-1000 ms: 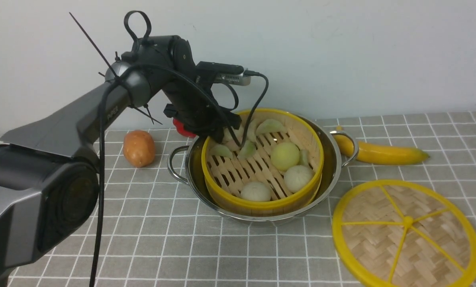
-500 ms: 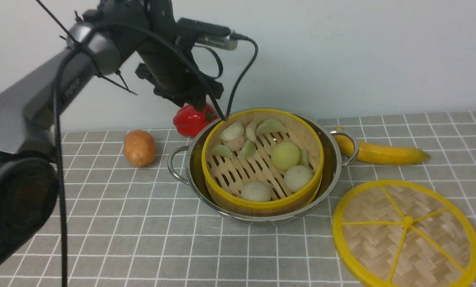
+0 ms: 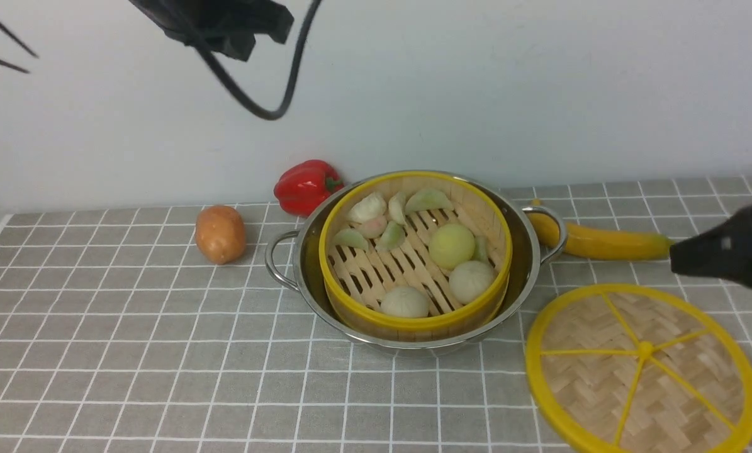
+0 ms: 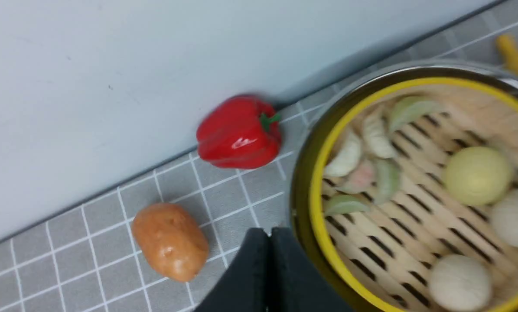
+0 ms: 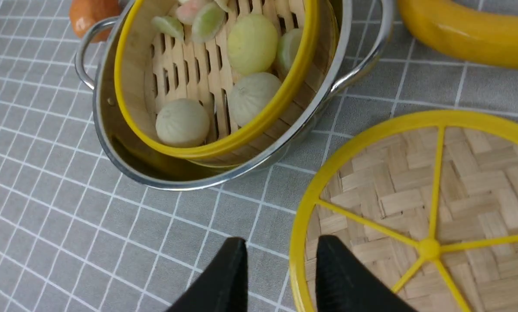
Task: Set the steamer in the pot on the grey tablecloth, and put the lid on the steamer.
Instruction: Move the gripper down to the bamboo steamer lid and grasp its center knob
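Observation:
The steamer [image 3: 413,322], a bamboo basket with yellow rims holding buns and dumplings, sits inside the shiny pot [image 3: 525,264] on the grey tablecloth [image 3: 162,352]. The woven lid [image 3: 602,371] lies flat on the cloth at the front right of the pot. My left arm [image 3: 218,25] is raised to the top edge of the front view. In its wrist view the left gripper [image 4: 270,234] is shut and empty, above the pot's rim [image 4: 300,173] beside the steamer [image 4: 415,203]. My right gripper [image 3: 674,259] reaches in from the right. It hangs open [image 5: 280,242] over the lid's near rim [image 5: 300,260], holding nothing.
A red pepper [image 3: 306,185] lies by the wall behind the pot. A potato [image 3: 219,234] sits to the pot's left. A banana [image 3: 602,242] lies behind the lid, just right of the pot's handle [image 3: 555,229]. A pale wall closes the back.
My left arm has lifted from the steamer's far-left rim up to the top of the view, and its jaws have shut. My right gripper has come into view from the right.

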